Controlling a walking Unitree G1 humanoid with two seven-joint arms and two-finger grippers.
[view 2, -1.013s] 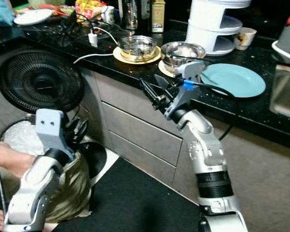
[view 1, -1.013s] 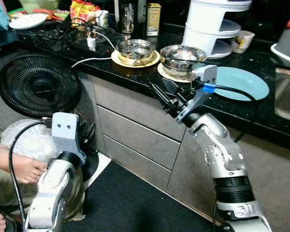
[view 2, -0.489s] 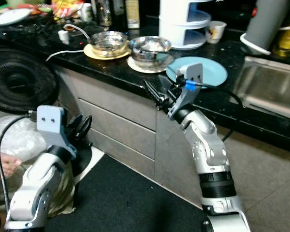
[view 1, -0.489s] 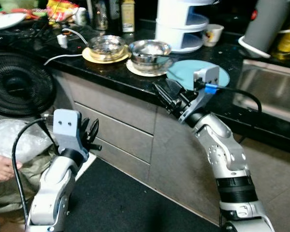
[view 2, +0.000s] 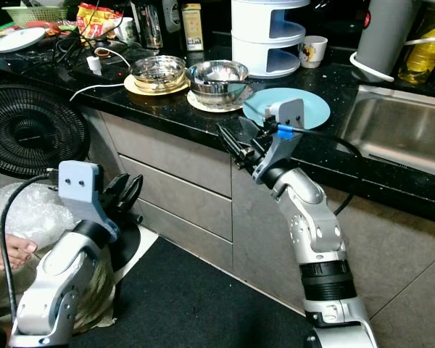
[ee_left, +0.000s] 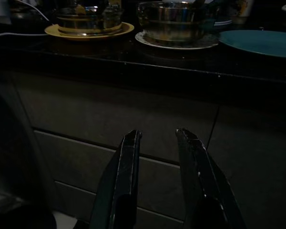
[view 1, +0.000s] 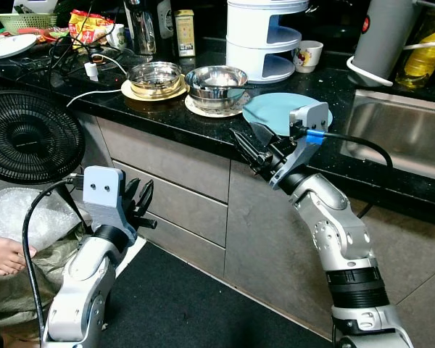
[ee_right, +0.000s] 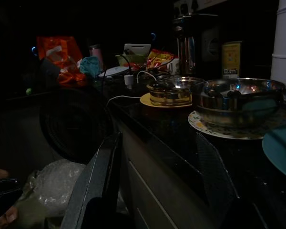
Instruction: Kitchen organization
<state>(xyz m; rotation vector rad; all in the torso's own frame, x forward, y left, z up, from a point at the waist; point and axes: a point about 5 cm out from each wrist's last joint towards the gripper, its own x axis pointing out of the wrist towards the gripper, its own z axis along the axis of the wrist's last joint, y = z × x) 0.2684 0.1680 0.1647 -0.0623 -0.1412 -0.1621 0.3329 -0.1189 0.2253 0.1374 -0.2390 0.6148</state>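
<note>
— At the front edge of the black counter (view 1: 167, 119), what is there to sort out?

— Three things in a row near that edge: a steel bowl on a yellow plate (view 1: 154, 78), a second steel bowl on a patterned plate (view 1: 216, 80), and a flat teal plate (view 1: 279, 110) beside them toward the sink (view 1: 399, 130). Farther back stand a white tiered rack (view 1: 262, 32) and a small mug (view 1: 307, 56).

— Where are the grippers?

— The right gripper (view 1: 252, 151) is raised just off the counter's front edge, below the teal plate, its fingers spread apart and holding nothing. The left gripper (view 1: 138, 204) sits low in front of the drawers (view 1: 177, 196), its fingers parted too and empty.

— How would those pieces handle?

— My guess is the steel bowls are light, stiff and slick, so a pinch across the rim is the sensible hold; each sits loose on its plate, so lifting the bowl alone may leave the plate behind or drag it. The teal plate looks ceramic or melamine, I cannot tell which, so I would treat it as breakable. It lies flat, so there is little to grab except the part of its rim nearest the front edge, with one finger slid beneath.

— Any risk?

— A plate nudged past the front edge would fall to the floor, and a white cable (view 1: 105, 93) trails along the counter's left part.
</note>
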